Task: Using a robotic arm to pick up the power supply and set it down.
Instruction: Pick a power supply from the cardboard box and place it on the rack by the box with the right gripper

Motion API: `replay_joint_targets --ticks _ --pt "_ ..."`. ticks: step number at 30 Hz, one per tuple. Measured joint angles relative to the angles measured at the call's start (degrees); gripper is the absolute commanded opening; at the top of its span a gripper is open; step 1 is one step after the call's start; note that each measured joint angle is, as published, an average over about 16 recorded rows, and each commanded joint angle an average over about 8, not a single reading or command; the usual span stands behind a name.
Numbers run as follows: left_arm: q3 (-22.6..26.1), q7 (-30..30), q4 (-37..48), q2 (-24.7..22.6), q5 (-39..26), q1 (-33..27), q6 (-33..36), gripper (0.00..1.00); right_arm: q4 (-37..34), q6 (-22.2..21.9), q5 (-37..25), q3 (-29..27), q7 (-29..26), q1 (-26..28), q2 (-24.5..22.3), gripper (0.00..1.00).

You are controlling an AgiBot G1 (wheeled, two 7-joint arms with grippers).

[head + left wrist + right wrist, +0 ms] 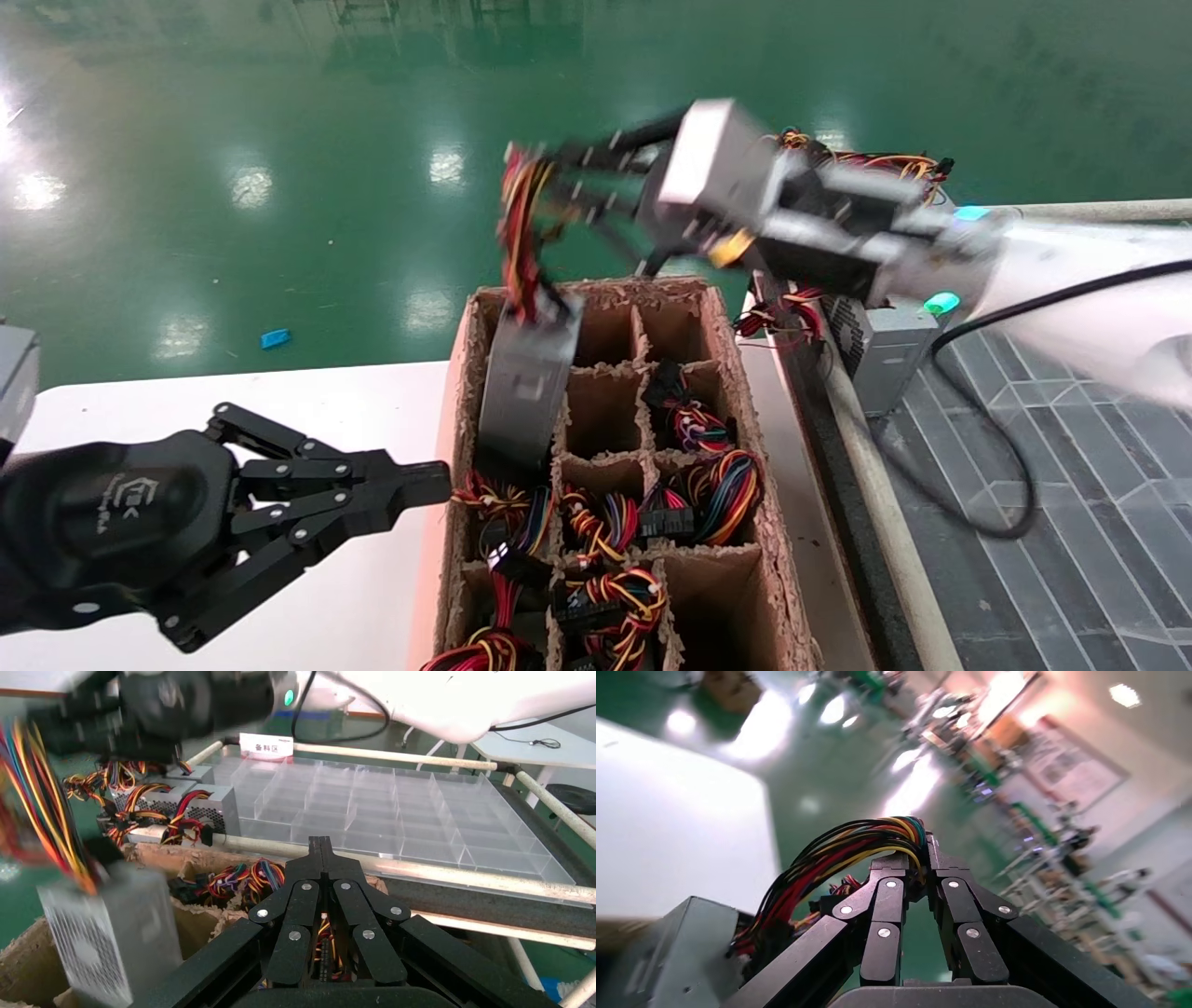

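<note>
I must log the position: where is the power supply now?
In the head view, the power supply hangs by its wires from the right gripper, over the cardboard box's far-left compartments.

The right gripper (521, 200) is smeared by motion blur up around 12 o'clock in the head view, so where its fingertips pinch the wire bundle (518, 233) is hard to make out there. The power supply (527, 387) hangs into the cardboard box (717, 321), its lower end hidden behind the divider walls. The left gripper (433, 485) at 8 o'clock runs off the frame edge, and the background in the right wrist view is just blur.
</note>
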State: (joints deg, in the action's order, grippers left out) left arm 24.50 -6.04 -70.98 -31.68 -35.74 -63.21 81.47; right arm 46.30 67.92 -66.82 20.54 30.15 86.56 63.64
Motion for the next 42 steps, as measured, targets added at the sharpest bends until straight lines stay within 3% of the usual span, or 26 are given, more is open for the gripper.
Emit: replay_joint_targets --ticks 13,25,30,42 --pt "0.00 0.00 0.00 0.00 0.00 0.00 0.00 0.00 15.25 -5.00 3.53 -5.85 -2.15 -1.15 -6.75 0.00" --pt "0.00 0.00 0.00 0.00 0.00 0.00 0.00 0.00 29.24 -9.54 2.06 -9.51 -10.12 -4.35 -18.19 0.00" --pt "0.00 0.00 0.00 0.00 0.00 0.00 0.00 0.00 31.41 -7.53 3.43 -11.26 -12.49 -5.82 -23.74 0.00" --pt "0.00 0.00 0.00 0.00 0.00 0.00 0.00 0.00 31.46 3.32 11.71 -16.89 -14.31 -11.71 -37.23 0.00"
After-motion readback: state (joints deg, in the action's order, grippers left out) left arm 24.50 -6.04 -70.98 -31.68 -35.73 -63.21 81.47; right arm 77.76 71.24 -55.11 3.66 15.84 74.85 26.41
